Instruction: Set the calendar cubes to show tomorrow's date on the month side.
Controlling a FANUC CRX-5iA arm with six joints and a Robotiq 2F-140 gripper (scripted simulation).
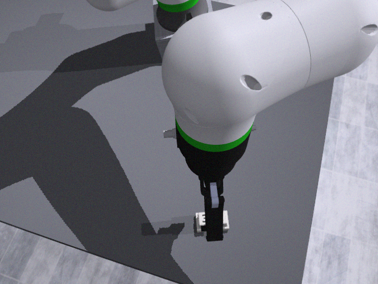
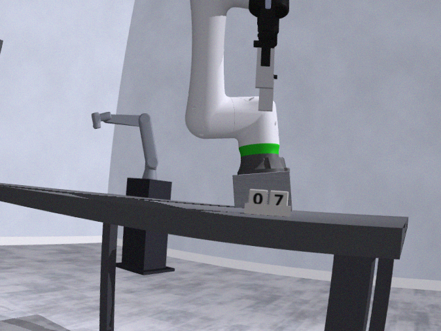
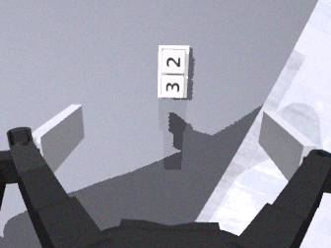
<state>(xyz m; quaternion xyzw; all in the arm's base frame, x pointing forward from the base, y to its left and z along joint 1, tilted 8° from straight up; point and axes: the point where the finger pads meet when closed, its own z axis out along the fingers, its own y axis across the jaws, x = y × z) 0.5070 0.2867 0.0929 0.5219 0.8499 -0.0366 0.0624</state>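
Observation:
Two white cubes sit side by side in a small white tray (image 2: pixel 267 210) (image 3: pixel 160 74) on the table. In the exterior view the left cube (image 2: pixel 257 197) (image 3: pixel 173 87) shows an upright 0 and the right cube (image 2: pixel 279 199) (image 3: pixel 173 61) an upright 7. Their top faces show 3 and 2 in the wrist view. No month's name is visible on the tray side facing the exterior camera; the opposite side is hidden. My gripper (image 2: pixel 265 106) (image 3: pixel 171 124) is open and empty, high above the tray. In the top view its finger partly covers the cubes.
The grey table (image 1: pixel 280 171) (image 2: pixel 356 220) ends to the right of the tray and in front of it. My arm's base block (image 2: pixel 262 185) stands behind the tray. A second grey arm (image 2: pixel 147 142) stands on a dark pedestal farther back. Arm shadows cross the table.

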